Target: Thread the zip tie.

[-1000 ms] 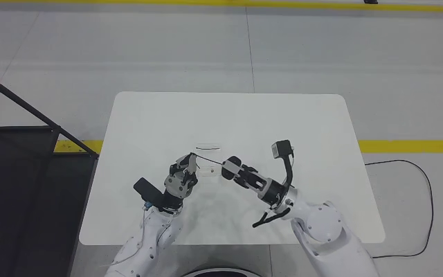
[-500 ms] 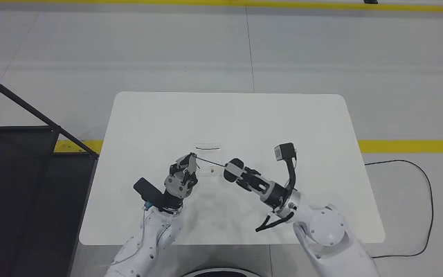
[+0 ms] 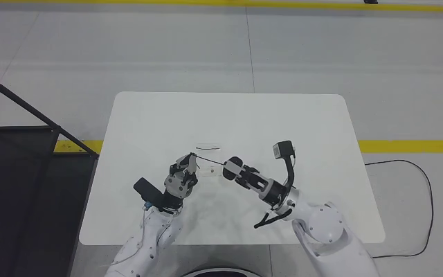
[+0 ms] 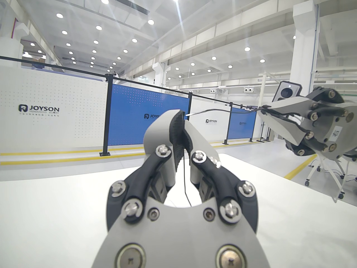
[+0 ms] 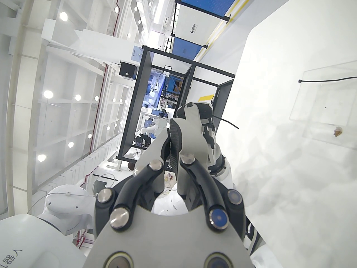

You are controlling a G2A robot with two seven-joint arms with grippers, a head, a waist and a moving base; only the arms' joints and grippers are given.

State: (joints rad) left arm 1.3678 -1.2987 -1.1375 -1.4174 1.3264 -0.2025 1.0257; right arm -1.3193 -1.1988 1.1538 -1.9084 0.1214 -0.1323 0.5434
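- Where the two tools face each other above the near middle of the table [image 3: 297,124], the zip tie [image 4: 217,110] spans the gap between them, held up off the tabletop.
- The left tool [image 4: 182,121] is clenched on one end, and a thin black strand runs down between its ribbed pads.
- The right tool [image 5: 175,125] is clenched on the other end.
- The zip tie is thin, black and nearly straight.
- A second black tie [image 5: 326,79] lies on a clear sheet [image 5: 320,107] just beyond.

Right end effector [image 5: 175,124] closed, left end effector [image 5: 207,121] beyond holding zip tie [image 5: 230,123]
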